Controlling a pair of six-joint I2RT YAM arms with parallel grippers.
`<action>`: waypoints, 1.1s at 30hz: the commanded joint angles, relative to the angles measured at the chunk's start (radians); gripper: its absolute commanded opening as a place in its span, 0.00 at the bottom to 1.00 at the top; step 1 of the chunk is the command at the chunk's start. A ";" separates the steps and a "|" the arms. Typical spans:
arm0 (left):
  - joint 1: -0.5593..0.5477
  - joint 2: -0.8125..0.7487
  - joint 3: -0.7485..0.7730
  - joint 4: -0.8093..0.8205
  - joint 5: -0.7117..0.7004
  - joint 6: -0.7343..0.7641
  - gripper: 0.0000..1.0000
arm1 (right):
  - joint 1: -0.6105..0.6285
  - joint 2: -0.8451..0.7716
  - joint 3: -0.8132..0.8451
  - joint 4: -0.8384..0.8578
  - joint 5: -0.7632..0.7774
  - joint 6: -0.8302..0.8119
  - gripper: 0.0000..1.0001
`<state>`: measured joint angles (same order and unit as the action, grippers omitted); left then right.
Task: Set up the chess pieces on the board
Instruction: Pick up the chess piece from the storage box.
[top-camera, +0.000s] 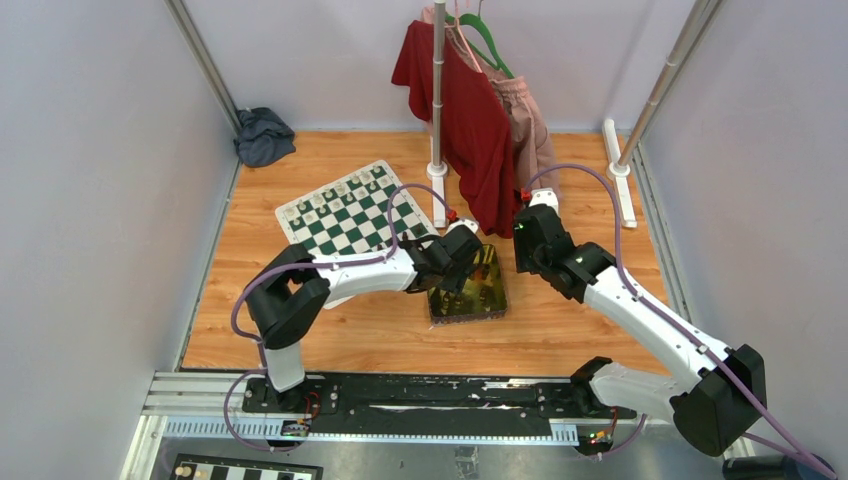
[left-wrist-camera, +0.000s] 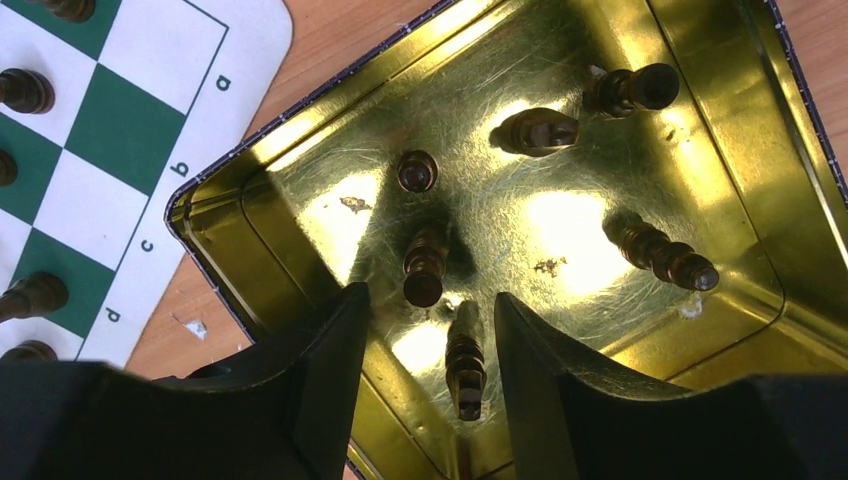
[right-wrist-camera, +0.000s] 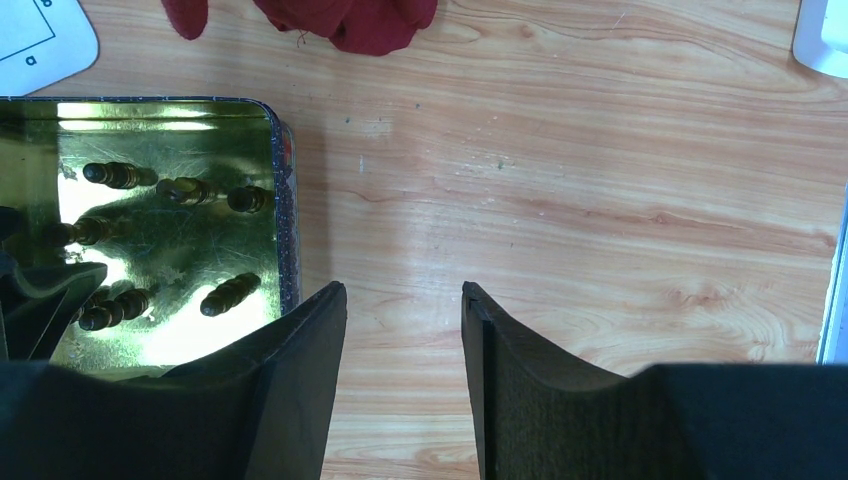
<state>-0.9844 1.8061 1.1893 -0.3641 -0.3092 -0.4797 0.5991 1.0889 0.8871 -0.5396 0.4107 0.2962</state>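
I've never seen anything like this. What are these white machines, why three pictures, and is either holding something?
They are two robot arms bolted to a table, each ending in a two-finger gripper. The wide picture is from a camera overhead; the other two from wrist cameras, so the black wedges are fingers. On the table lie a green-and-white chessboard with some pieces on it and a gold tin holding dark chessmen. The left gripper is open at the tin, one dark piece lying between its fingers, ungripped. The right gripper is open over bare wood, empty.
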 joint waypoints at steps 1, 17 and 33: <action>0.006 0.029 0.020 0.026 -0.004 0.005 0.54 | -0.018 -0.021 -0.011 -0.006 0.008 0.004 0.50; 0.006 0.061 0.049 0.024 -0.017 0.009 0.47 | -0.035 -0.021 -0.016 -0.002 0.001 -0.012 0.50; 0.012 0.070 0.063 0.019 -0.030 0.010 0.41 | -0.055 -0.011 -0.016 0.012 -0.018 -0.032 0.50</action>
<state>-0.9825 1.8572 1.2293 -0.3515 -0.3218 -0.4759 0.5629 1.0763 0.8871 -0.5327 0.3981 0.2802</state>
